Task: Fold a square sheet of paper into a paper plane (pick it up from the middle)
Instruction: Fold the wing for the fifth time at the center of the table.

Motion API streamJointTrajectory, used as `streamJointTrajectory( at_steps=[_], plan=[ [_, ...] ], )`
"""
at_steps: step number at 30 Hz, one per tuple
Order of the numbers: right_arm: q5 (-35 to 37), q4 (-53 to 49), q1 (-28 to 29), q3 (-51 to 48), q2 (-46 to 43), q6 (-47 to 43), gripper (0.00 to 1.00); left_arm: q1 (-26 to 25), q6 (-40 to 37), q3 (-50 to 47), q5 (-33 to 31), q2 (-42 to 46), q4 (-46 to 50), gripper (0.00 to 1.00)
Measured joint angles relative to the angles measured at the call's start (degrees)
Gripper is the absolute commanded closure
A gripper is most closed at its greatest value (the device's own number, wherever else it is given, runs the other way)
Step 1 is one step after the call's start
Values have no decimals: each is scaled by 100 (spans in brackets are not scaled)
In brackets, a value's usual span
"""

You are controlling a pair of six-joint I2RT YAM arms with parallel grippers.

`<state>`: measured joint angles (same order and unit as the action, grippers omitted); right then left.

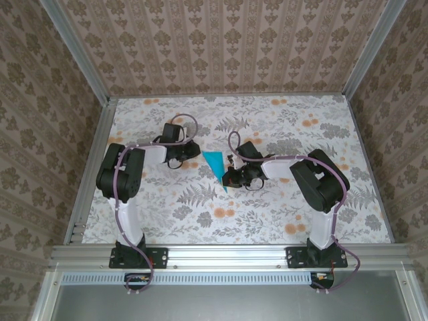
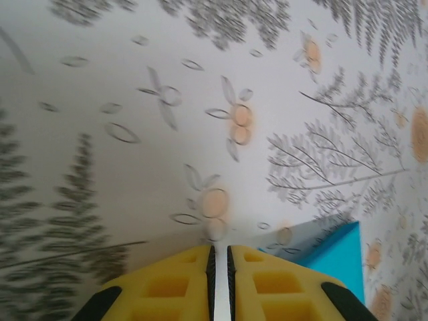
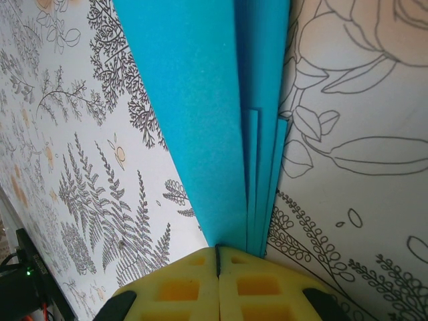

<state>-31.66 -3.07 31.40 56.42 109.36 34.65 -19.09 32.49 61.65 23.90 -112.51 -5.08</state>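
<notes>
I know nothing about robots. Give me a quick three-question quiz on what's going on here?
1. True or false: the right pincer is shut on the teal paper plane.
2. What pattern covers the table? A stripes; B flowers and ferns; C checks.
3. Fill in: seen from above, the plane lies ___ the left pincer and the right one.
Key: 1 true; 2 B; 3 between.
</notes>
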Motion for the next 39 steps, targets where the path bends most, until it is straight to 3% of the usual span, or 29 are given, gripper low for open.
streamJointTrajectory(
  at_steps=[9,17,21,39],
  plan=[
    [0,-4,0,0,-2,2,95,-127,83,-785,-109,1180,50,84],
    [2,-17,0,4,-2,2,95,-1320,483,-1333,-31,1467,-356,85],
    [2,-20,0,4,-2,2,95,-1628,612,-1331,-37,1268,-468,85],
    [85,-129,7,44,-2,-9,95,-1580,728,-721,-55,612,271,86]
  ],
)
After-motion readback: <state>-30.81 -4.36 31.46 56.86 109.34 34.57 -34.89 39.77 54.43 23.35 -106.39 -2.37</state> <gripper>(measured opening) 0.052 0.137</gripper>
